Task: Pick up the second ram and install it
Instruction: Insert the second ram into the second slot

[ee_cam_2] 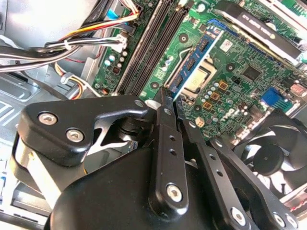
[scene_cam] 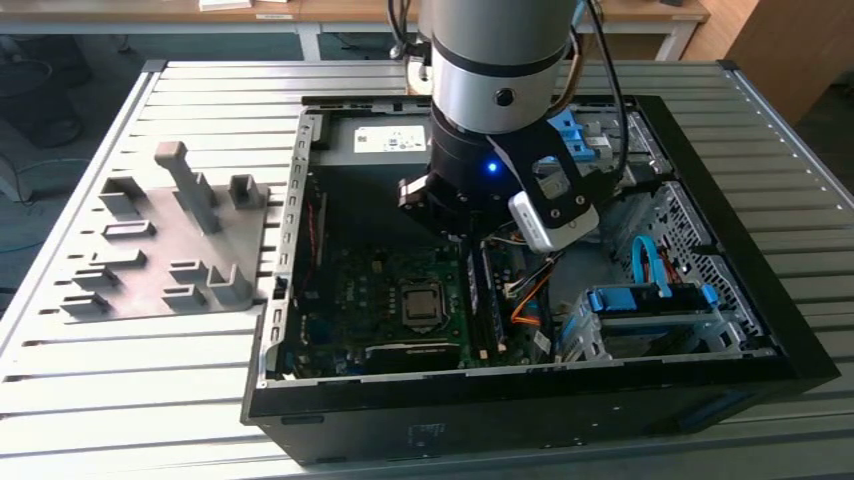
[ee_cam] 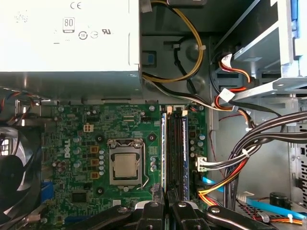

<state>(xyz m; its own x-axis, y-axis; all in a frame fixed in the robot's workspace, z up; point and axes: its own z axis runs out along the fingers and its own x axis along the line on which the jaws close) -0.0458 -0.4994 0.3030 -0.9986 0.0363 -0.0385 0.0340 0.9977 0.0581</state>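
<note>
In the exterior view, reaches down with the black two-finger gripper [scene_cam: 461,232] into the open black computer case [scene_cam: 400,410], above the green motherboard [scene_cam: 360,300]. Stands well apart from the grey plastic fixture plate with upright blocks [scene_cam: 147,270], lying beside the case at the exterior view's left on the slatted metal table [scene_cam: 134,400]. Has the blue plastic drive-bay brackets [scene_cam: 654,300] inside the case toward the exterior view's right.

In the second wrist view, keeps the fingers drawn close with only a narrow gap and appears to clamp the near end of the second ram [ee_cam_2: 194,60], a long thin blue-green memory stick with black chips. Holds it on edge between the square metal processor socket [ee_cam_2: 199,79] and the long black memory slots [ee_cam_2: 153,43], parallel to both. Seated or merely held above the board: cannot tell.

In the first wrist view, shows the stick edge-on as a pale strip just beside the socket, in line with the gap between the fingertips, below the grey metal power supply box [ee_cam: 67,38]
</note>
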